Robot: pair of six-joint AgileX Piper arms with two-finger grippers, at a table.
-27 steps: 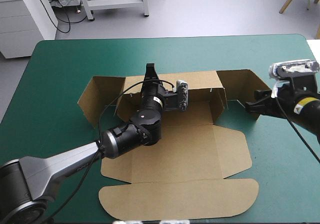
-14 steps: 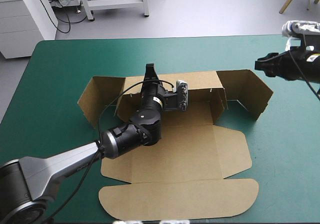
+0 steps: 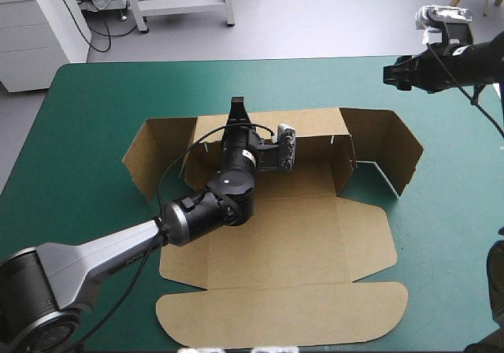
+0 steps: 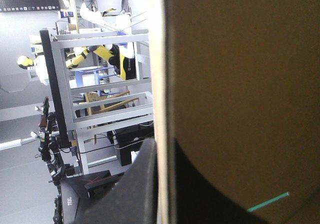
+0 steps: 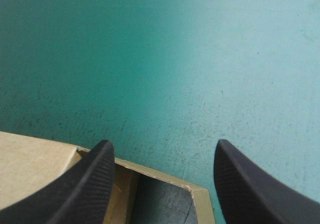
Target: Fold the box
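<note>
The brown box lies opened out in the middle of the table, its back wall and both end flaps raised and the rounded lid flap flat at the near edge. My left gripper reaches over the floor of the box to the top of the back wall. In the left wrist view it is shut on the box's board. My right gripper hangs open above the table's far right corner, apart from the right end flap. In its own view the right gripper has a corner of the box beneath it.
Teal-green cover surrounds the box on all sides. The table's far edge runs just behind the right gripper, and the right edge lies close beside it.
The right gripper has moved away from the right end flap toward the table's far right corner. The flap stays raised, swung slightly inward. The left arm has held still.
</note>
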